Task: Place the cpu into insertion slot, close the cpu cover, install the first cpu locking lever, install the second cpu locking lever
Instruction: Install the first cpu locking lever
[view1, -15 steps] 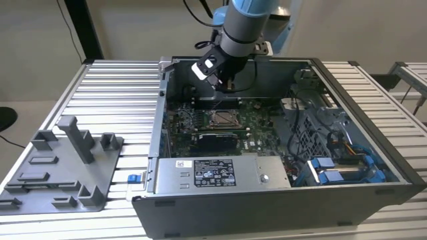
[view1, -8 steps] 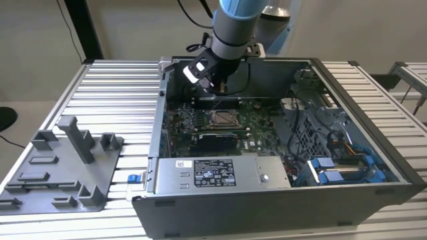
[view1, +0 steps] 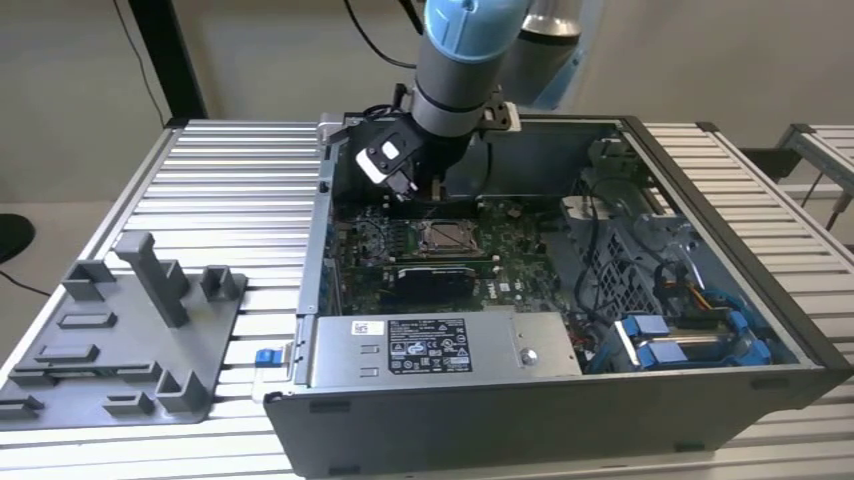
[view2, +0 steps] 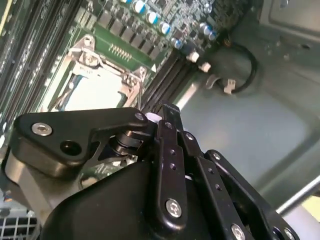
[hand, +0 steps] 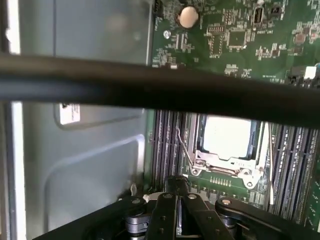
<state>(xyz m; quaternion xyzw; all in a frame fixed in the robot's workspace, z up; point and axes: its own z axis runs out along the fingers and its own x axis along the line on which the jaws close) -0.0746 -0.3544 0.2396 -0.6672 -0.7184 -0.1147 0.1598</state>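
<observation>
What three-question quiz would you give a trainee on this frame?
1. True or false: the gripper holds the cpu.
2. The cpu cover is: A) lowered over the chip, B) lying on the table, C) missing its window.
3. Fill in: the grey fixture tray sits on the exterior view's ___ of the computer case.
Key: 1 false; 2 A; 3 left.

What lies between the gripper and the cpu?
In the first wrist view, the cpu cover edge and a strip of green board lie between gripper and cpu.
</observation>
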